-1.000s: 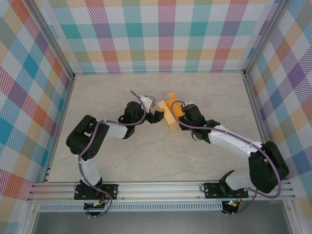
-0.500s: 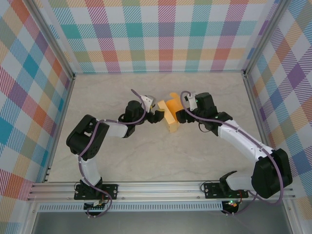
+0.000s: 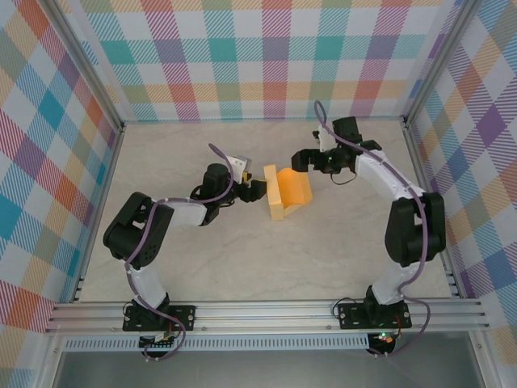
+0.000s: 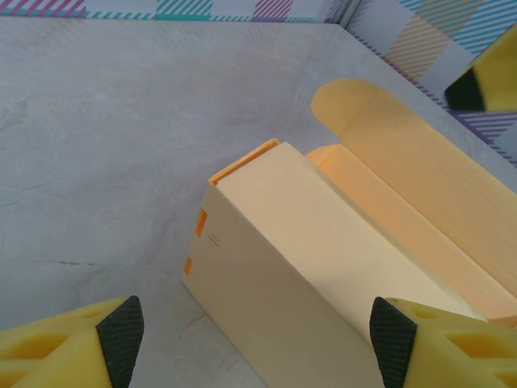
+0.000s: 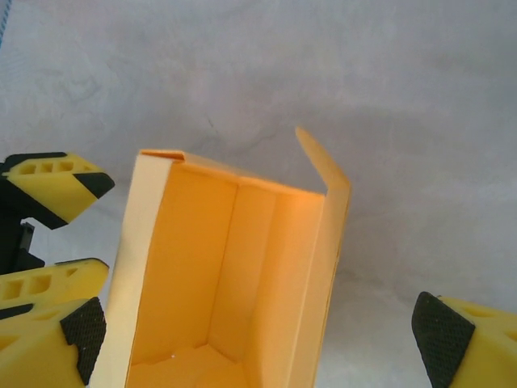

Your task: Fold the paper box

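I'm looking down on a pale marbled table, boxed in by bright plaid walls, with an aluminium rail along the near edge. The paper box sits mid-table between my two arms, its top open and one flap standing up. My left gripper is just beside the box's left end with its fingers spread wide, and I can't tell whether they touch the card. My right gripper hangs just behind the box, pads spread wide, gripping nothing.
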Controlling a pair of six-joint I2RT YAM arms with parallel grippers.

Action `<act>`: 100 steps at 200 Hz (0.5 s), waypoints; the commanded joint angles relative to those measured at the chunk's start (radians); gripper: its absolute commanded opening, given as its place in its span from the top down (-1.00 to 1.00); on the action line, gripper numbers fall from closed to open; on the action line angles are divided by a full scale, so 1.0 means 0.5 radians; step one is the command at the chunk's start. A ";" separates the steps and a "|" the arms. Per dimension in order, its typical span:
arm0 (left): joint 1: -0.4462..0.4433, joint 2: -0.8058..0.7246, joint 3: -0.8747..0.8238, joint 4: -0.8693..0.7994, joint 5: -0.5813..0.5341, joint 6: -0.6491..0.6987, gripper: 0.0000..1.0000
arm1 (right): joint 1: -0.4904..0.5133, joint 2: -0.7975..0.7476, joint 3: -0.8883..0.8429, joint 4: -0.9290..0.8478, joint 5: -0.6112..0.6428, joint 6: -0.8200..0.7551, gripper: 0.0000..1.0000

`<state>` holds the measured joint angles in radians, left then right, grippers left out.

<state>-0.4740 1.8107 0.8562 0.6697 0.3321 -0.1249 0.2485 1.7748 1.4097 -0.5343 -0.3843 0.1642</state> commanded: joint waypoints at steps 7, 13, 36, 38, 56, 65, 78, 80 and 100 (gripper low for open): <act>0.014 0.014 0.112 -0.037 0.060 -0.118 -0.52 | 0.009 0.006 -0.001 -0.147 0.006 0.285 -0.99; 0.014 0.017 0.124 -0.059 0.073 -0.120 -0.52 | 0.010 -0.007 -0.026 -0.142 0.030 0.325 -1.00; 0.012 0.025 0.148 -0.090 0.102 -0.135 -0.52 | 0.023 -0.050 -0.157 -0.023 -0.135 0.446 -1.00; 0.013 0.026 0.151 -0.094 0.106 -0.136 -0.52 | 0.028 -0.051 -0.165 -0.013 -0.159 0.454 -0.99; 0.015 0.046 0.175 -0.128 0.130 -0.158 -0.52 | 0.100 -0.066 -0.202 0.066 -0.252 0.489 -0.98; 0.012 0.059 0.187 -0.142 0.140 -0.171 -0.52 | 0.140 -0.070 -0.200 0.091 -0.268 0.508 -0.97; 0.012 0.081 0.195 -0.137 0.151 -0.196 -0.52 | 0.184 -0.068 -0.186 0.124 -0.277 0.538 -0.94; 0.013 0.085 0.198 -0.137 0.154 -0.201 -0.51 | 0.188 -0.068 -0.185 0.128 -0.277 0.542 -0.93; 0.006 0.119 0.211 -0.125 0.184 -0.241 -0.49 | 0.228 -0.039 -0.149 0.154 -0.284 0.565 -0.86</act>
<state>-0.4740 1.8416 0.9314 0.6182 0.3851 -0.2058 0.3378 1.7760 1.3163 -0.5018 -0.4763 0.4046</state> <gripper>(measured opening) 0.751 0.954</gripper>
